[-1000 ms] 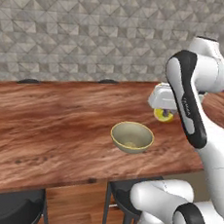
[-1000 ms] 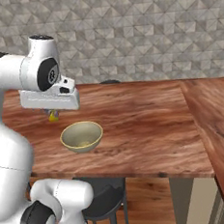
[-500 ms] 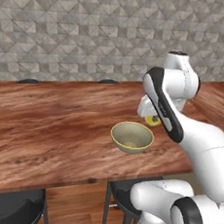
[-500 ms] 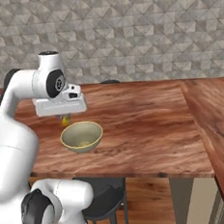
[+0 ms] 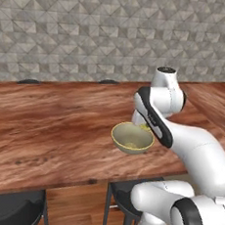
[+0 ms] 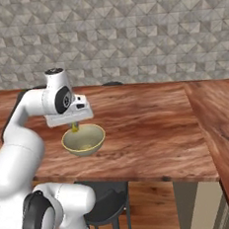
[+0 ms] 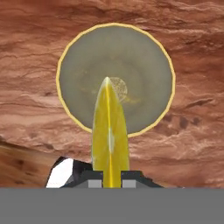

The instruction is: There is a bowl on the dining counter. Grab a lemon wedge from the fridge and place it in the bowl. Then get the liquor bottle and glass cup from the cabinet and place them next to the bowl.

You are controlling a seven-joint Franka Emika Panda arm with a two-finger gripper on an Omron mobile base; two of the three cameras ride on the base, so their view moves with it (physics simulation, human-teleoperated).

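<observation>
Two stools (image 5: pixel 10 212) — tiled wall (image 5: pixel 93 34)

We note a bright yellow lemon wedge (image 7: pixel 110 135) with a paler line down its middle, and an olive-grey bowl (image 7: pixel 116 78) with a thin yellow rim and a speckled patch at its centre. The counter (image 5: pixel 49 127) is reddish-brown wood with dark grain; the far wall (image 6: pixel 128 31) is grey stone in triangular facets.

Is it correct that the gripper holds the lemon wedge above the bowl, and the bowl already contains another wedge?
Not quite. The bowl is empty, as the hand view shows. The gripper does hold the lemon wedge above it.
</observation>
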